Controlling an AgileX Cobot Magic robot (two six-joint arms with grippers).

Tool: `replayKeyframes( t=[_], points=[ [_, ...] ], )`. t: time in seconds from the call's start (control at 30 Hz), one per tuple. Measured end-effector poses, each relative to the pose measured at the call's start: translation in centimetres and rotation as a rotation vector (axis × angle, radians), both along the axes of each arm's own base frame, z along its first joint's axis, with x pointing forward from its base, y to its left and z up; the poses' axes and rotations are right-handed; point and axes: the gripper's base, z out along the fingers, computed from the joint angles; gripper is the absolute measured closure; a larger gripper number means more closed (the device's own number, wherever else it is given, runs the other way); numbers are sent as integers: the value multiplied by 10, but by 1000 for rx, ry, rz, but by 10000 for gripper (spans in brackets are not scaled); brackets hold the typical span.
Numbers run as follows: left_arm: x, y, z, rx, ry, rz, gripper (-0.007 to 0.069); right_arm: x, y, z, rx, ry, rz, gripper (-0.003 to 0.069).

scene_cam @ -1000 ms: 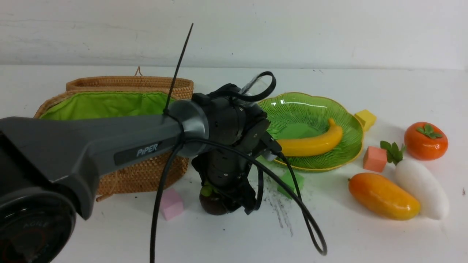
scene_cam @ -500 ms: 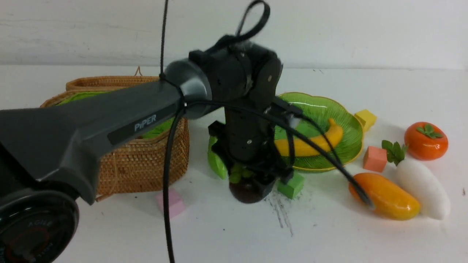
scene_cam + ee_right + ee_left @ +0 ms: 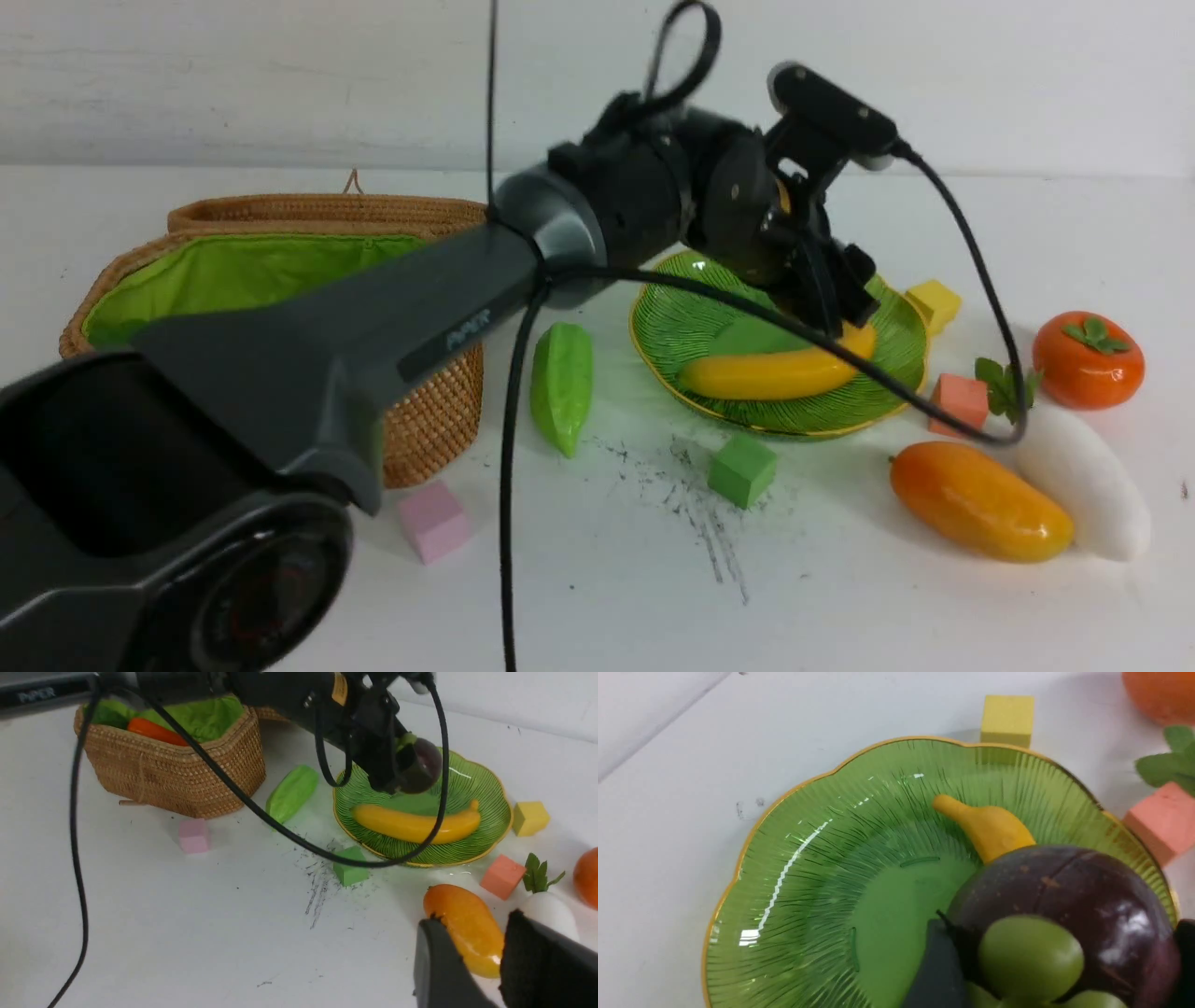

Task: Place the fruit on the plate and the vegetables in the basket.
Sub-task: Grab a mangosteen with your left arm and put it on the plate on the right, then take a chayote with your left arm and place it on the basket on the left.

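Moved: the left gripper (image 3: 833, 306) has risen from the table near the green cube (image 3: 742, 469) and swung over the plate (image 3: 667, 329), carrying the mangosteen (image 3: 1069, 889) with it
Left gripper: clamped on the mangosteen, green cap toward the wrist camera; held above the plate's middle, over the banana (image 3: 770, 373)
Right gripper (image 3: 471, 924): fingers parted by a narrow gap, nothing between them; hovers high above table level, outside the front view
Banana: lying in the plate along its near side
Mango: on the table to the near right of the plate; just beside the radish (image 3: 1088, 485)
Radish: right of the plate; its leaves lie by the salmon cube (image 3: 959, 403)
Persimmon (image 3: 1088, 359): upright on the table, well apart to the right of the plate
Gourd (image 3: 562, 383): flat on the table just left of the plate; between it and the basket (image 3: 429, 420)
Carrot (image 3: 152, 730): inside the basket, on the green lining; the basket stands left of the plate, lid open
Other cubes: yellow cube (image 3: 934, 303) by the plate's far right rim; pink cube (image 3: 431, 520) to the near left, well apart from the plate
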Motion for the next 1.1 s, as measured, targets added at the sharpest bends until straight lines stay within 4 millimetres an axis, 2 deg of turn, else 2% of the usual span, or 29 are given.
replayKeyframes(
  t=[0.1, 0.2, 0.37, 0.57, 0.73, 0.83, 0.9, 1.0, 1.03, 1.1],
  points=[
    [5, -3, -20, 29, -1, 2, 69, -1, 0, -2, -6, 25, 6, 443],
    [6, -3, -23, 18, -1, 12, 41, -2, 0, -4, -12, 50, 10, 443],
    [5, -2, -11, -13, -11, 24, -38, -3, 0, -5, -14, 60, 12, 443],
    [-6, 7, 23, -12, -9, 24, -10, -3, 0, -5, -17, 59, 13, 443],
    [-22, 20, 59, -20, 39, 50, 123, -3, 0, -5, -17, 59, 13, 443],
    [-36, 32, 81, -37, 126, 103, 276, -3, 0, -5, -19, 63, 13, 443],
    [-45, 40, 91, -28, 182, 141, 427, -3, 0, -5, -20, 63, 14, 443],
    [-54, 51, 95, 32, 268, 195, 604, -3, 0, -5, -23, 62, 15, 443],
    [-55, 53, 93, 48, 293, 218, 636, -3, 0, -5, -23, 62, 15, 443],
    [-56, 57, 87, 90, 336, 259, 637, -3, 0, -5, -22, 62, 16, 443]
  ],
)
